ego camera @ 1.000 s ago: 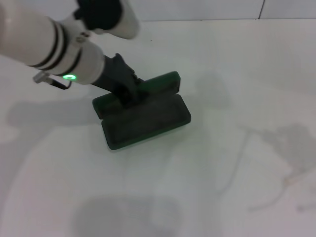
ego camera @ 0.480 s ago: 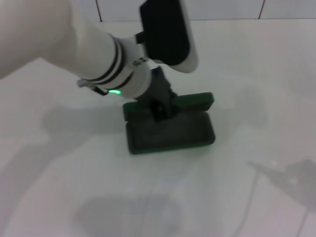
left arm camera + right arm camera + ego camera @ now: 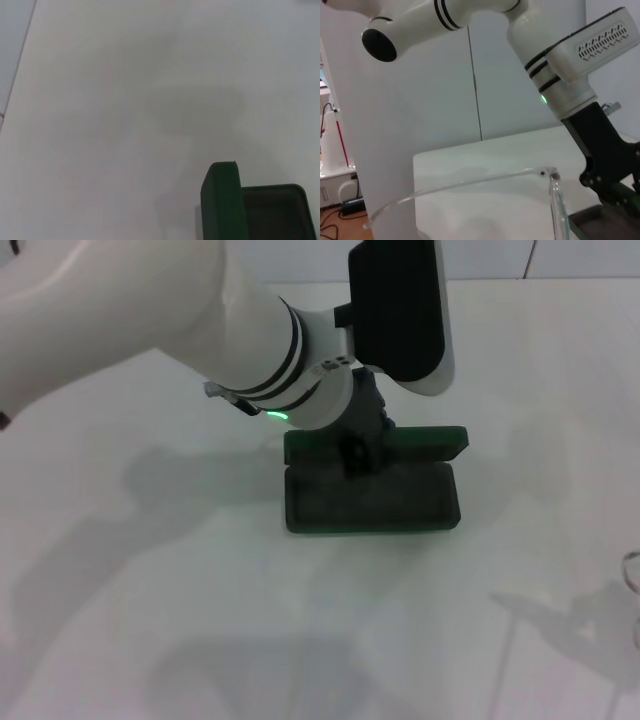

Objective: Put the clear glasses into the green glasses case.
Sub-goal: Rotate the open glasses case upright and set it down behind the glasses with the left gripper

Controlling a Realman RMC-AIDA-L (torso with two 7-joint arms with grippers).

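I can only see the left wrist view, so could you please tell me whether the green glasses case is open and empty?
Observer: Yes. In the head view the green glasses case lies open, lid upright at the back, and its dark inside is bare.
Operator: Thank you. Where is the left gripper relative to it?
Observer: The left gripper is at the middle of the lid, over the back of the tray.
Operator: And where are the clear glasses?
Observer: The clear glasses show close up in the right wrist view, near the case but not yet in it.
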